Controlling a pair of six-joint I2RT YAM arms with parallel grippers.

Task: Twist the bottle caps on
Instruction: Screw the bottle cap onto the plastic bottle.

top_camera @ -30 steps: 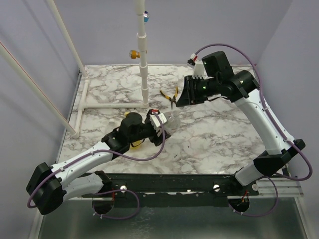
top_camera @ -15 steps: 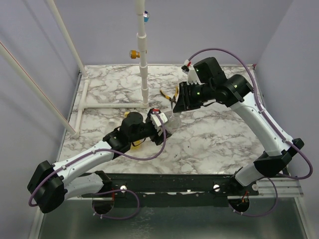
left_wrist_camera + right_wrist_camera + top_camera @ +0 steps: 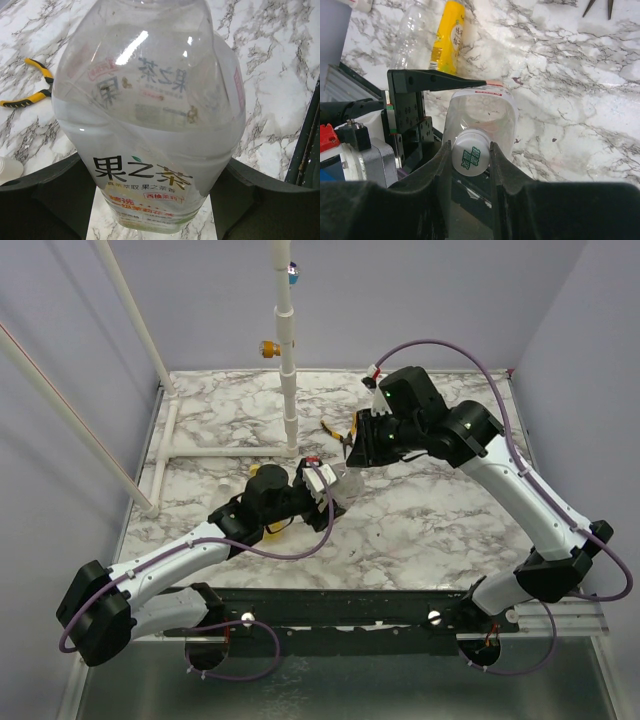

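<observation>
Mid-desk [image 3: 430, 510]: the L pincer [image 3: 155, 200] grips the clear bottle [image 3: 150, 115] across its lower body. Its black fingers [image 3: 50, 200] press both sides, jaws spread to the bottle's width. The bottle is see-thru plastic w/ a creased, dented wall. A white-and-green label wraps its lower part, w/ dark printed characters, a small green leaf mark and a red-edged box beneath. Print on the far side shows reversed thru the wall.

From above, the R pincer [image 3: 470, 150] is clamped tight on a cap [image 3: 471, 159]. It is small, round and whitish w/ a green print on top, held right over the bottle's neck. Whether it's threaded on can't be told. The bottle's shoulder flares out below the cap.

Behind, a yellow bottle [image 3: 447, 37] w/ a printed label lies on its side on the desk. Just beside it lies a 2nd clear bottle [image 3: 415, 35], also on its side, both near the L arm. Yellow-handled pliers [image 3: 25, 95] lie on the desk beyond the held bottle, apart from it.
</observation>
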